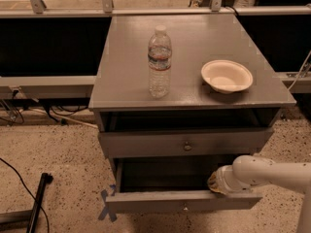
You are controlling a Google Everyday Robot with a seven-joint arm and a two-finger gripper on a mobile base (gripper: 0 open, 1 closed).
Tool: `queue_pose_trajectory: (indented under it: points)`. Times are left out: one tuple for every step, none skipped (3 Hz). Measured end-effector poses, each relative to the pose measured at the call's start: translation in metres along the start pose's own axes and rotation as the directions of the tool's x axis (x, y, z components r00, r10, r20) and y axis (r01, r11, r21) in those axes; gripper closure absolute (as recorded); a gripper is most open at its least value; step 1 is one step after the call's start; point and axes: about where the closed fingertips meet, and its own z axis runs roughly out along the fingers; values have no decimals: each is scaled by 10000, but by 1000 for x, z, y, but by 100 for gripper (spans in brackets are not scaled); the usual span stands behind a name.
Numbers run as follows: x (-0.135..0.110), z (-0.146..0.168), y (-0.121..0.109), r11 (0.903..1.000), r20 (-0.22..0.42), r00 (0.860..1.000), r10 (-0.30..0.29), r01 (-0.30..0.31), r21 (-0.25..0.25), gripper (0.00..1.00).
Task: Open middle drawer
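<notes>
The middle drawer (pixel 160 201) stands pulled well out of the cabinet, low in the camera view, and its dark inside is open to see. The upper drawer (pixel 146 143) above it is only a little out. The pincer (pixel 215 182), at the end of the white arm (pixel 272 171), is inside the middle drawer at its right end, just behind the front board. Whether it is spread or pressed together I cannot tell. I judge the task almost finished, so the danger is now in too much pulling. A further pull from this one side may turn the drawer crooked and jam it, or bring it off its rails. If the arm rises, it may knock the upper drawer, and the shake could tip the bottle (pixel 159 62) beside the bowl (pixel 227 75) on the worktop (pixel 126 81).
</notes>
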Motion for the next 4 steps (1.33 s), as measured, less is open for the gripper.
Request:
queue_pose_trajectory:
  points:
    - [10, -1, 23, 9958, 183, 9976, 669, -656, -632, 100]
    - [9, -17, 34, 9889, 168, 9954, 948, -922, -1166, 100]
    - [1, -36, 37, 9821, 14, 9953, 970, -955, -1626, 100]
    - [-4, -42, 36, 9804, 78, 9951, 984, -956, -1722, 100]
